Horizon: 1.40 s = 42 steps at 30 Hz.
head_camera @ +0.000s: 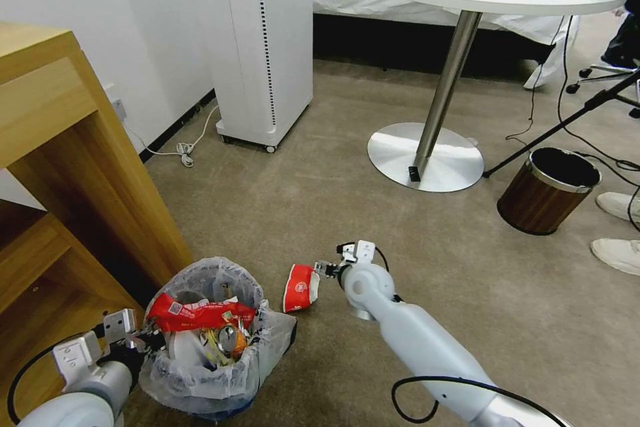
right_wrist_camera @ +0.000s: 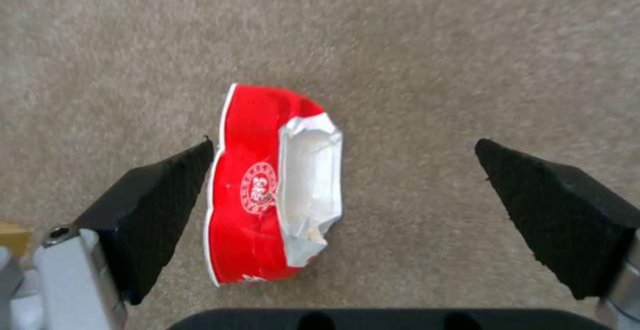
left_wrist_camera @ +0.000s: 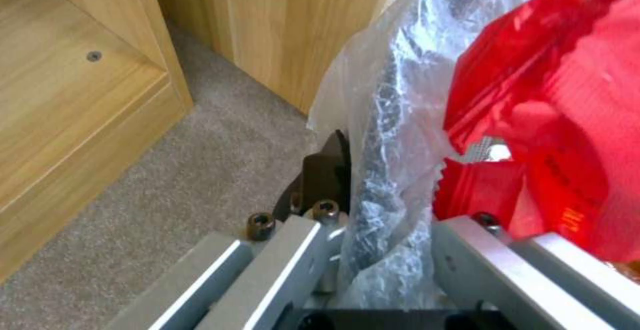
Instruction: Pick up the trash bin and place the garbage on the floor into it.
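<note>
The trash bin (head_camera: 213,373), lined with a crinkled whitish bag, stands low at my left beside the wooden shelf. It holds a red wrapper (head_camera: 200,312), a crushed can (head_camera: 230,340) and other litter. My left gripper (head_camera: 143,339) is shut on the bin's near rim; in the left wrist view the bag-covered rim (left_wrist_camera: 383,170) runs between the fingers, with the red wrapper (left_wrist_camera: 553,100) inside. A flattened red-white paper cup (head_camera: 301,288) lies on the beige carpet just right of the bin. My right gripper (head_camera: 327,270) hovers open over the cup (right_wrist_camera: 257,195), its pads (right_wrist_camera: 160,200) straddling it without touching.
A wooden shelf unit (head_camera: 80,167) rises close at the left. A white appliance (head_camera: 267,40) stands against the wall, a round table's metal base (head_camera: 425,157) ahead, and a brown wood-look bin (head_camera: 548,190) with a tripod leg and cables at right. A person's white shoes (head_camera: 617,253) sit at the right edge.
</note>
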Motion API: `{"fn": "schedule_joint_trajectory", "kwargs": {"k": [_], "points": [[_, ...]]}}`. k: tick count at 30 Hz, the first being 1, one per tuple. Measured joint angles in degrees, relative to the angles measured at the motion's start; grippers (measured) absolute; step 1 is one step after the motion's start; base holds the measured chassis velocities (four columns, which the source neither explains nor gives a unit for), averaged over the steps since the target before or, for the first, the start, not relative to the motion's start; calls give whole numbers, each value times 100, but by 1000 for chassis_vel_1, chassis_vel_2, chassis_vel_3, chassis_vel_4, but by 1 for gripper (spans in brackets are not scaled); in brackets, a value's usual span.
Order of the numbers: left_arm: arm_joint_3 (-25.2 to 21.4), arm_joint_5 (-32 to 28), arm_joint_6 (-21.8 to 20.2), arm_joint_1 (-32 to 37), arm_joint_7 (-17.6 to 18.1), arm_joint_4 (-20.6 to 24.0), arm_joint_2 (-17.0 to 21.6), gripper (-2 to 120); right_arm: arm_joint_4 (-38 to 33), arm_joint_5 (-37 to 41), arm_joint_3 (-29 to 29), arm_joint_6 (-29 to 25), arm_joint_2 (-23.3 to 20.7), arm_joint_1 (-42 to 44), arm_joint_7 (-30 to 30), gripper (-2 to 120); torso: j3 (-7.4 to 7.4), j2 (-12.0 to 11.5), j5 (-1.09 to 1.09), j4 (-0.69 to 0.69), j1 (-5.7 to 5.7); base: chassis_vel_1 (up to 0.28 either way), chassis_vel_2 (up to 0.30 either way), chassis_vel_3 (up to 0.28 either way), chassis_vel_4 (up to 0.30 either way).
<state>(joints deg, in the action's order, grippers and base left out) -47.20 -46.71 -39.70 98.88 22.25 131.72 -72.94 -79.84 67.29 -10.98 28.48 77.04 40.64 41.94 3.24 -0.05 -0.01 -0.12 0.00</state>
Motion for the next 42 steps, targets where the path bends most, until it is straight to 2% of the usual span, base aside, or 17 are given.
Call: {"fn": "schedule_joint_trajectory", "kwargs": {"k": [6,10,14,30,32,33,35,37,40,41,42], "points": [[-7,28,22,-10,-14,-1,-13,1,397,-75,-188,-25,178,-144,-57,100,0,0,1,1,0,0,0,0,0],[-15,25,44,-47,-23,2,17,1,1143,-250,-315,-118,411,-355,-229,100,0,0,1,1,0,0,0,0,0],[-8,20,64,-51,-36,7,32,1,1453,-435,-425,-213,510,-391,-379,99,0,0,1,0,0,0,0,0,0],[-41,23,163,-39,-73,10,3,1,2211,-715,-1139,-463,961,-635,-569,92,0,0,1,1,0,0,0,0,0],[-42,28,179,-44,-79,10,-21,1,2298,-767,-1177,-483,977,-645,-617,82,-1,0,1,0,0,0,0,0,0],[-42,28,179,-44,-79,10,-21,1,2298,-767,-1177,-483,977,-645,-617,82,-1,0,1,0,0,0,0,0,0],[-42,31,193,-47,-80,10,-31,1,2347,-827,-1209,-516,974,-631,-650,71,-1,0,1,0,0,0,0,0,0],[-42,33,200,-42,-85,10,-33,1,2356,-860,-1223,-538,967,-619,-679,68,0,0,1,0,0,0,0,0,0],[-44,50,242,-20,-114,11,-43,1,2358,-938,-1250,-600,926,-579,-770,53,0,0,2,0,0,0,0,0,0],[-44,50,242,-20,-114,11,-43,1,2358,-938,-1250,-600,926,-579,-770,53,0,0,2,0,0,0,0,0,0],[-44,55,249,-14,-123,13,-46,1,2360,-964,-1264,-621,909,-571,-794,48,0,0,2,1,0,0,0,0,0]]}}
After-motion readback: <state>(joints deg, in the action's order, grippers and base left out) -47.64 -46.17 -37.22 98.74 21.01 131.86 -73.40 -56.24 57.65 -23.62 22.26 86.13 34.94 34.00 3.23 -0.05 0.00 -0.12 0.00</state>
